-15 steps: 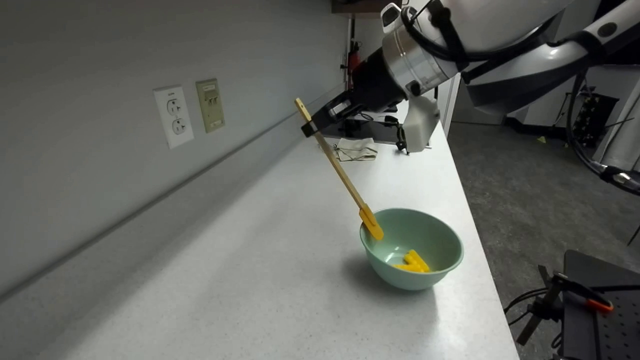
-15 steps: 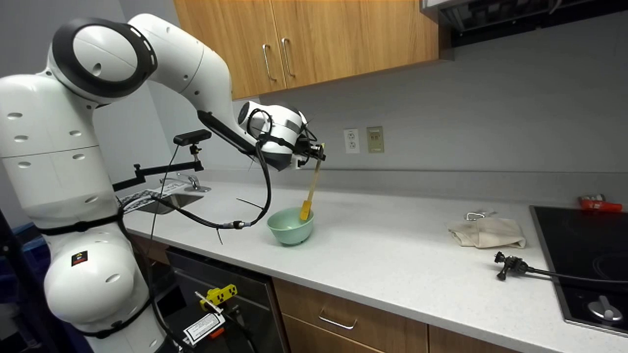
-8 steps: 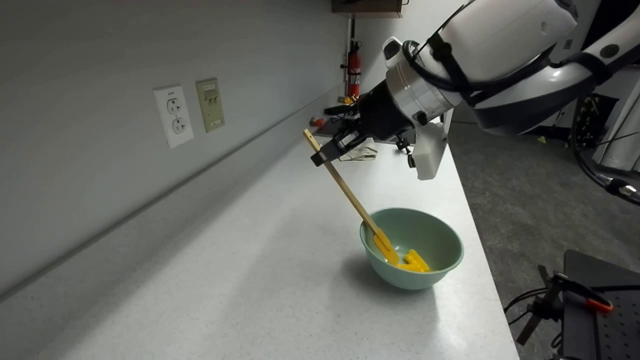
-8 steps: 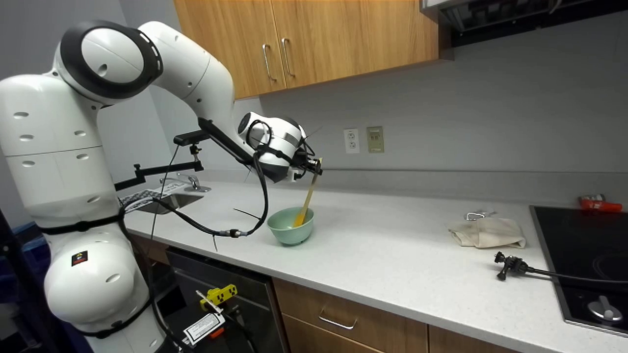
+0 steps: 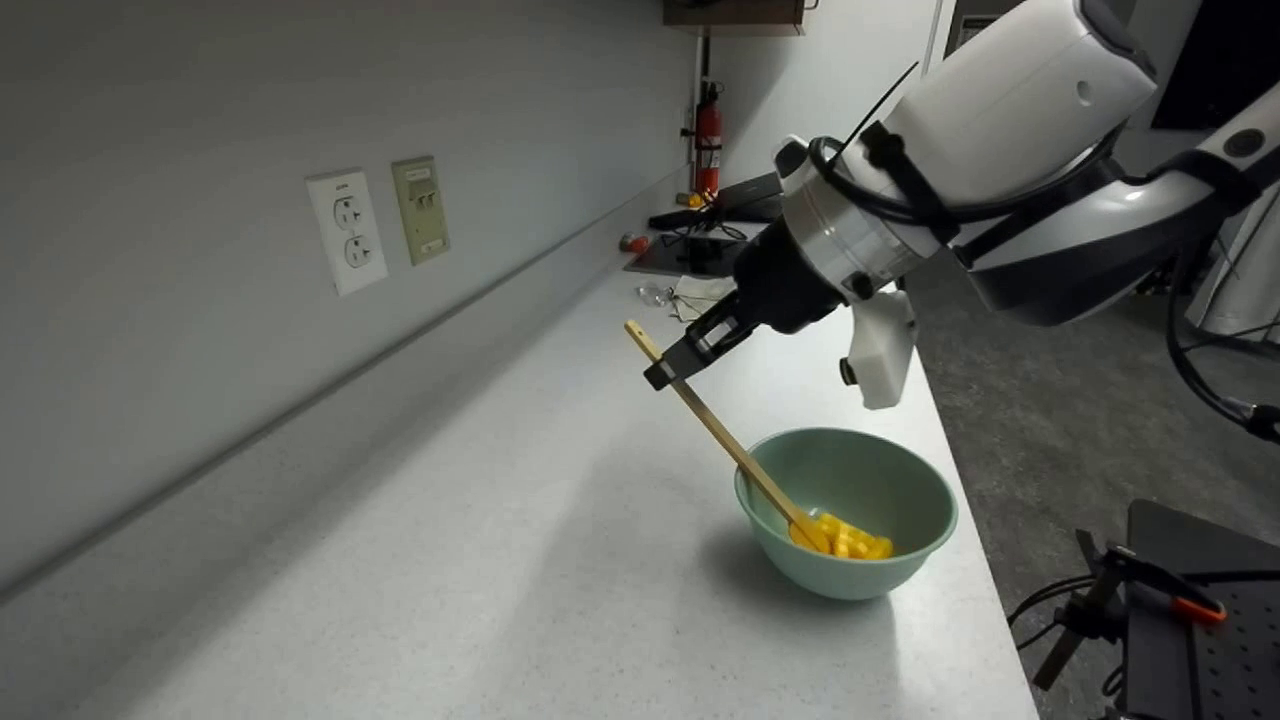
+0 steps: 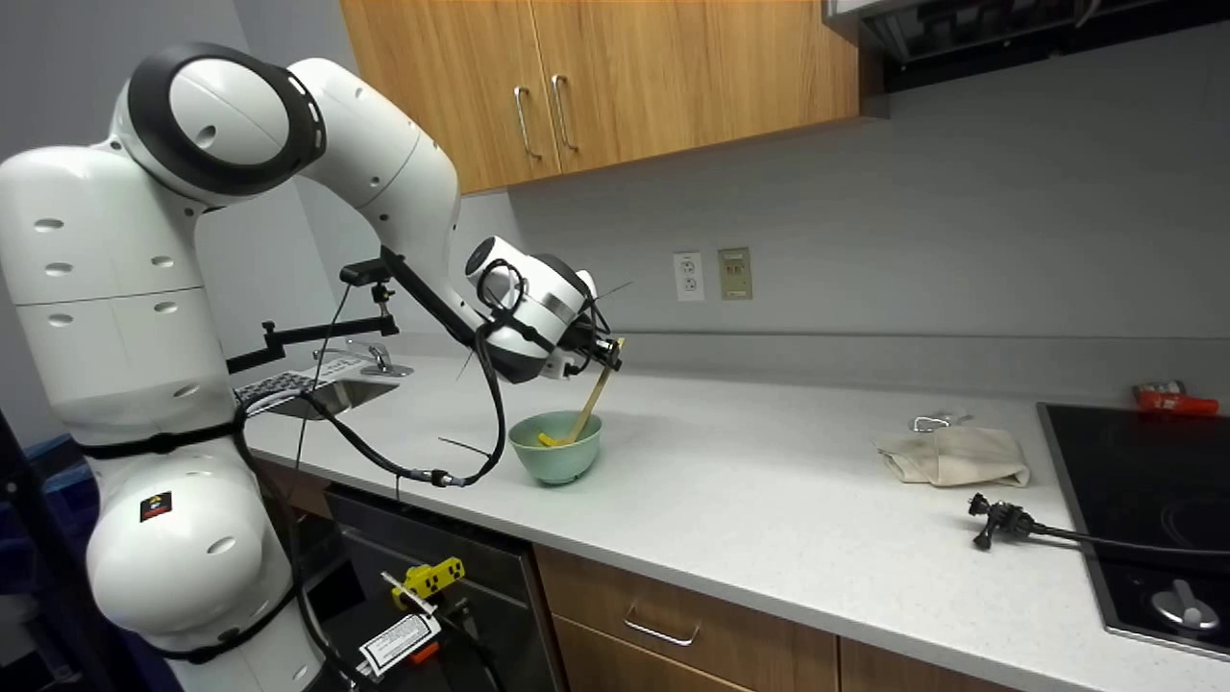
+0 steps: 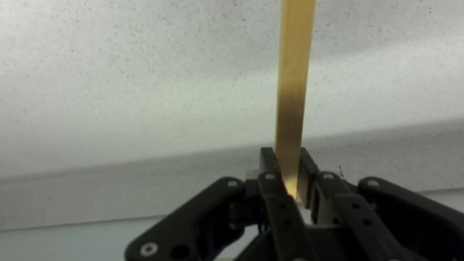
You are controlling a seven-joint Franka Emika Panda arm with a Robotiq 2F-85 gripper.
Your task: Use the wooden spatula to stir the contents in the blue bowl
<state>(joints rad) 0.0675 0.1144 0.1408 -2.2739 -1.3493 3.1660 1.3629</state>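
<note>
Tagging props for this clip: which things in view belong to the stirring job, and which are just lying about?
Part of the job:
blue bowl
yellow bits, in the bowl
wooden spatula, head down in the bowl
gripper, closed on the spatula

Just lying about:
beige cloth
black clamp-ended rod
red item, near the back of the cooktop

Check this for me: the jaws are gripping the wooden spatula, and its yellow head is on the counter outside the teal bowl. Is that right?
Not quite. The yellow head is not outside but inside the teal bowl, down by the yellow pieces, as an exterior view shows. The jaws do grip the wooden spatula.
</note>
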